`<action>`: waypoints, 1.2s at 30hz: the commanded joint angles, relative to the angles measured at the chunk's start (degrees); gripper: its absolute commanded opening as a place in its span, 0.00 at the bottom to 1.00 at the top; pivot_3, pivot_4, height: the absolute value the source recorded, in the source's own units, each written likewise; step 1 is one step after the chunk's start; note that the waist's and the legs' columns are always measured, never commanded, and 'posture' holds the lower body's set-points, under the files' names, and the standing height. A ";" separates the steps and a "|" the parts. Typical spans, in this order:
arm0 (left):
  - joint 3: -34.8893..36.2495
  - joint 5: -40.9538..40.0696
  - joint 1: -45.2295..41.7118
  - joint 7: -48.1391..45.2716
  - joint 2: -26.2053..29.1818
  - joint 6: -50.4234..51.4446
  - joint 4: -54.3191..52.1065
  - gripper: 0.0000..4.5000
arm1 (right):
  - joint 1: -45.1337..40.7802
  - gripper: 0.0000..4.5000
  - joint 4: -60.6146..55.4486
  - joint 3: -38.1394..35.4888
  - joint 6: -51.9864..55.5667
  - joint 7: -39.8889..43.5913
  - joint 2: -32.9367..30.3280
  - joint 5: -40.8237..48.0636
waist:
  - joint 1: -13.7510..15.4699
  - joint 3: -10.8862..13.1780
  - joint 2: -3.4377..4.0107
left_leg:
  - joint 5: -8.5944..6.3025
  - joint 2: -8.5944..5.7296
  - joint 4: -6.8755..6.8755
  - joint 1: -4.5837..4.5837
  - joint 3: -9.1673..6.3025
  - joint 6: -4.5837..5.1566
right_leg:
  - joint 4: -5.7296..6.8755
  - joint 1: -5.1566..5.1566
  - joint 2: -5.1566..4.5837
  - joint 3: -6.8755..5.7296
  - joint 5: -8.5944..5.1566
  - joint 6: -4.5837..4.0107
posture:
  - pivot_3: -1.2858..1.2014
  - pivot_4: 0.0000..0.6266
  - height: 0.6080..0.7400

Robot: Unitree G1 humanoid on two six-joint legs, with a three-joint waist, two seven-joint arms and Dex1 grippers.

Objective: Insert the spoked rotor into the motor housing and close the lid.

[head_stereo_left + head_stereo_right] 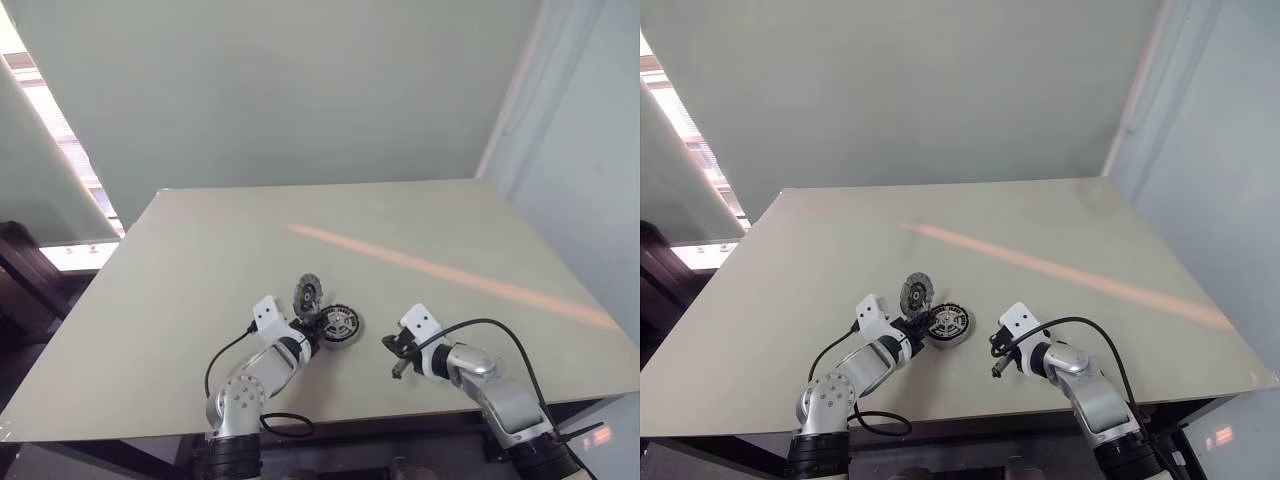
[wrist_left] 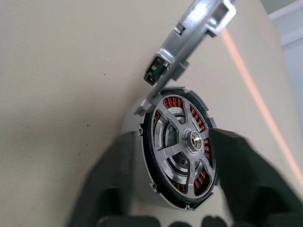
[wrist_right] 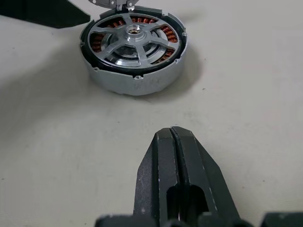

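Observation:
The motor housing [image 3: 137,82] lies flat on the table, with copper windings showing under the spoked rotor [image 3: 132,40] seated inside it. Behind the housing the lid [image 1: 308,294], dark with a toothed edge, stands raised on edge. My left gripper [image 2: 173,137] is open, one finger [image 2: 113,175] on each side of the housing and neither pressing it. A short way to the right of the housing, my right gripper [image 3: 173,132] is shut and empty, pointing toward it.
The beige table [image 1: 200,260] stretches wide behind and to both sides, with its front edge just below my arms. An orange streak of light [image 1: 450,275] crosses it at the right. Black cables [image 1: 505,335] loop off both wrists.

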 commanded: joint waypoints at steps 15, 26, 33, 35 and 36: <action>-4.81 -0.60 6.04 -22.45 16.06 4.45 -19.76 0.95 | -1.33 0.00 -0.82 -2.83 -4.35 -2.37 2.73 1.60 | -0.09 0.00 0.03 | 0.01 0.06 -0.02 0.06 0.01 -0.01 | 0.06 -0.02 0.05 0.01 -0.04 -0.08 | 0.52 0.00 1.00; -0.03 16.83 11.33 -36.08 22.76 -21.40 -9.80 0.95 | -9.74 0.00 9.83 -0.71 -10.41 -7.03 15.35 0.45 | -0.03 0.02 0.11 | 0.01 0.13 -0.05 0.15 0.14 -0.01 | 0.06 -0.01 0.09 0.12 -0.04 -0.11 | 0.52 0.00 1.00; 0.82 18.24 11.52 -36.70 20.94 -23.84 -9.22 0.95 | -16.44 0.00 24.39 0.74 -14.24 -7.28 18.04 -1.96 | -0.04 0.02 0.11 | -0.01 0.09 -0.11 0.09 0.09 0.00 | 0.03 -0.06 0.08 0.13 0.06 -0.02 | 0.52 0.00 1.00; 0.87 18.44 11.98 -36.87 20.73 -24.09 -9.39 0.95 | -17.32 0.00 29.50 2.09 -14.93 -6.88 17.69 -3.72 | -0.04 0.01 0.12 | -0.01 0.10 -0.12 0.12 0.09 0.00 | 0.04 -0.05 0.09 0.13 0.08 -0.05 | 0.52 0.00 1.00; 0.93 18.60 12.15 -36.89 20.58 -24.13 -9.42 0.95 | -17.51 0.00 31.45 2.60 -15.30 -6.64 17.50 -4.47 | -0.03 0.01 0.12 | 0.00 0.10 -0.12 0.14 0.09 0.00 | 0.04 -0.04 0.10 0.13 0.08 -0.07 | 0.52 0.00 1.00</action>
